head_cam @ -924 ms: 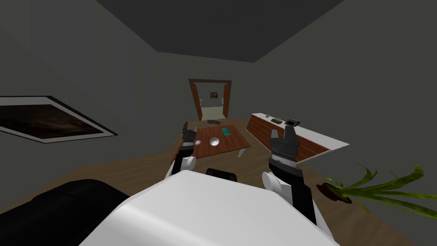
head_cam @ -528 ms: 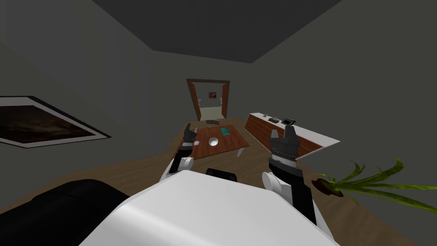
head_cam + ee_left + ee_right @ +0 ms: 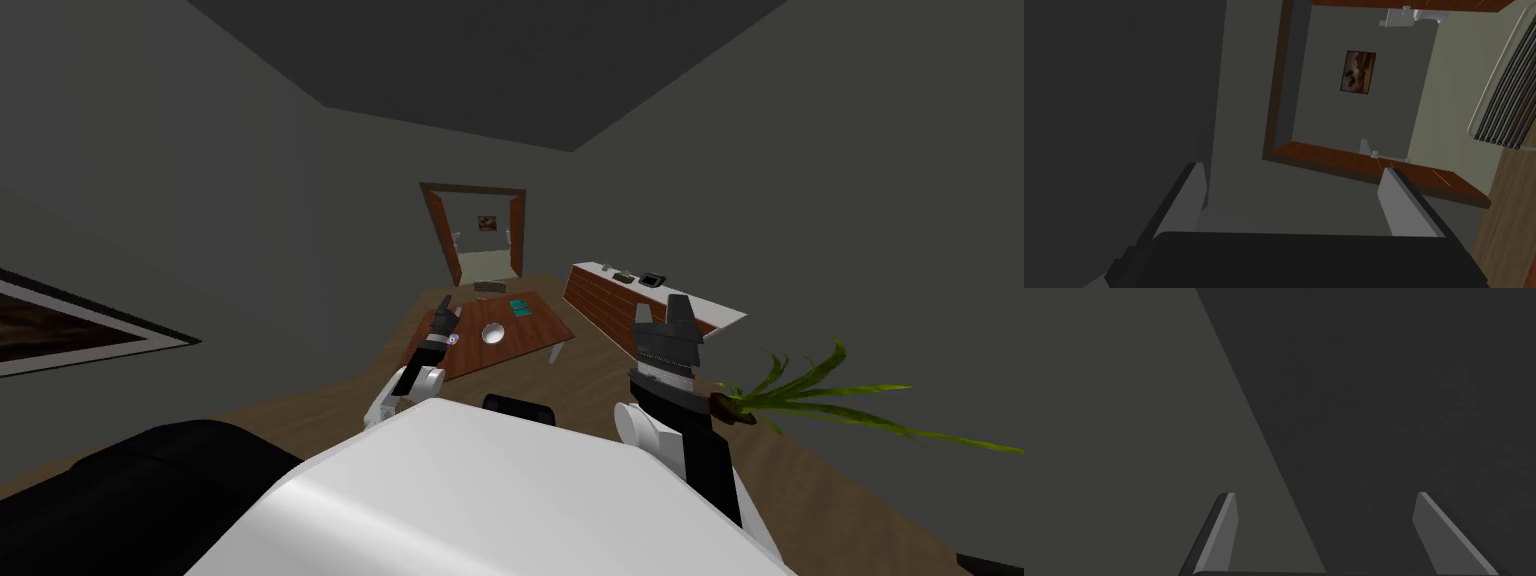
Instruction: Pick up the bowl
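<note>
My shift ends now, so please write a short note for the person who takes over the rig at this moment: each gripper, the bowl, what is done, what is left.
Left gripper: open, empty, raised toward the left edge of the low brown wooden table, apart from the bowl.
Right gripper: open, empty, raised at my right side, away from the table.
Small white round bowl: upright near the middle of the table top, untouched.
Done: nothing is gripped yet.
Left: probably move closer, bring a gripper to the bowl, close, lift.
</note>
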